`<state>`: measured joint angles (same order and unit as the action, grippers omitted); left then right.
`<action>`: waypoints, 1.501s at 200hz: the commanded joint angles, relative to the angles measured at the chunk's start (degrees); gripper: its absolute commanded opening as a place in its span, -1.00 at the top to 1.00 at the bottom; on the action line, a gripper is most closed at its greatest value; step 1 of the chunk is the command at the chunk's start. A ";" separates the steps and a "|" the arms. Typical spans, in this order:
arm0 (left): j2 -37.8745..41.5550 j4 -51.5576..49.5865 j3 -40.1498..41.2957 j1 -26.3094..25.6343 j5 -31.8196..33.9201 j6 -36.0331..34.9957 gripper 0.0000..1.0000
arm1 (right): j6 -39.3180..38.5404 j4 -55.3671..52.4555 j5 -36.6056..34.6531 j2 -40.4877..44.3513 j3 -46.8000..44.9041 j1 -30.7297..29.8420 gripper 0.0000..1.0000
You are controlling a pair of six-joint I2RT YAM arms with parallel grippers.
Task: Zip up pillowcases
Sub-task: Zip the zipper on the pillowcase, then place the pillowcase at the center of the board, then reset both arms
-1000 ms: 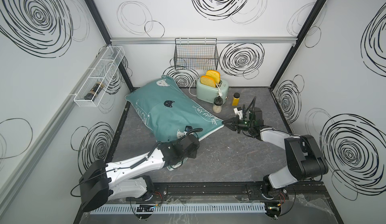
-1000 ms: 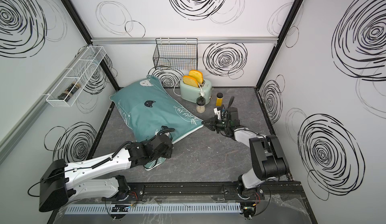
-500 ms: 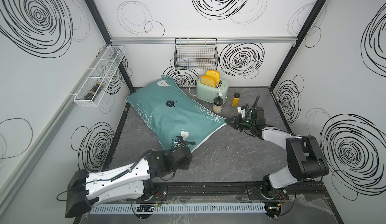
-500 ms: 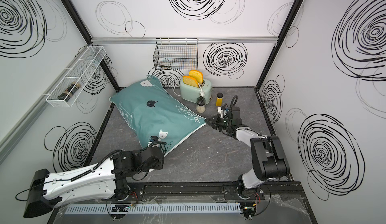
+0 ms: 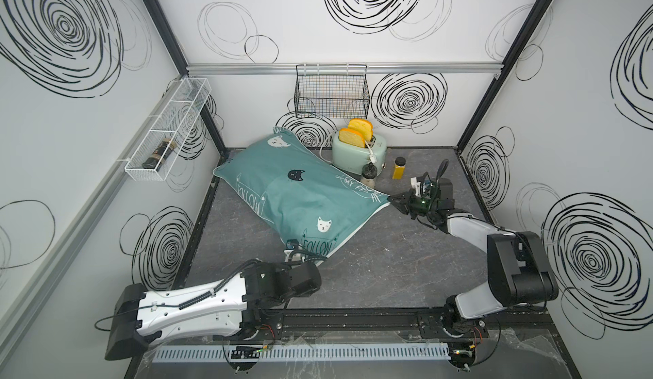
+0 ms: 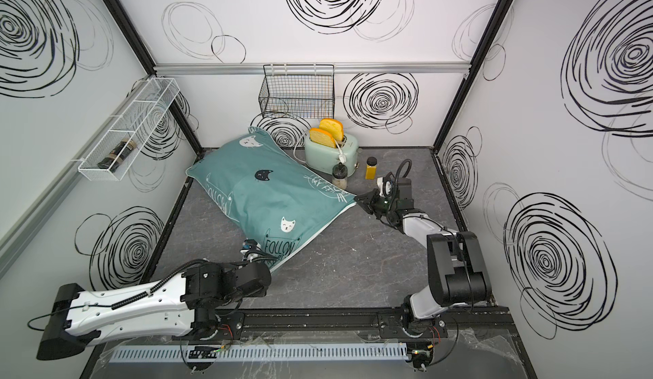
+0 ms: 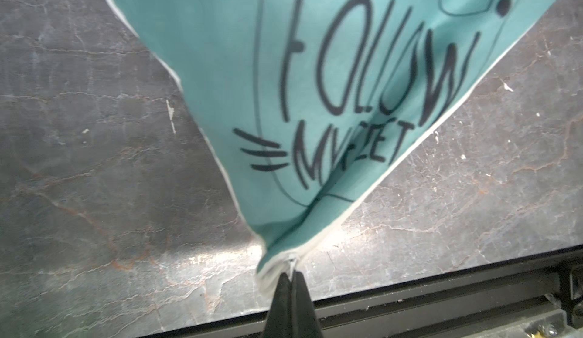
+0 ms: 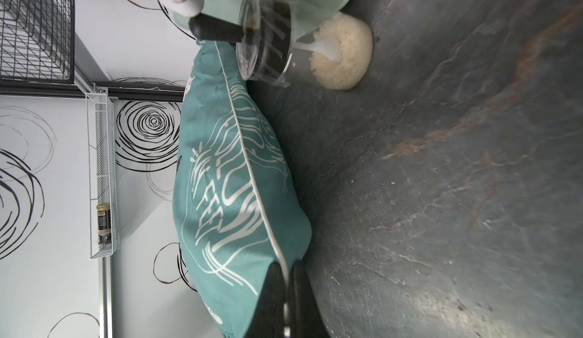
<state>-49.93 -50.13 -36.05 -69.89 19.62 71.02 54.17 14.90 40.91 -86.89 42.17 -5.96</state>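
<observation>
Left gripper (image 7: 291, 275) has drawn back toward the near rail (image 5: 353, 319), pinching a pillowcase (image 5: 300, 193) corner. Right gripper (image 8: 286, 268) clamps another corner.

The pillowcase (image 7: 220, 68) bears "FOLLOW MY FEET" in black lettering, and "MY FEET" in white.

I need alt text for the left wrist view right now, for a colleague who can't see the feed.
The left pincer, jaws shut, pinches the very corner of the teal pillowcase, where its white piping edges meet. The cloth fans out away from the tips, printed FOLLOW MY FEET in black, over the dark marbled table.
</observation>
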 commanded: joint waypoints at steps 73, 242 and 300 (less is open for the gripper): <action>1.14 -0.52 -4.09 4.71 6.05 -7.08 0.80 | -2.96 -3.69 -2.97 2.50 2.29 1.79 1.00; -1.90 68.96 11.37 69.81 3.16 -49.64 -0.93 | -36.71 7.29 -55.61 13.41 -10.10 7.90 -0.95; -19.12 102.21 20.41 61.88 12.62 -63.72 -0.93 | -45.63 27.18 -44.31 3.06 -15.80 9.61 -0.95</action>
<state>-63.59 24.88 -19.53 0.27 24.69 20.05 13.30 30.57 -6.59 -81.65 26.79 2.87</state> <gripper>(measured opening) 0.964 0.975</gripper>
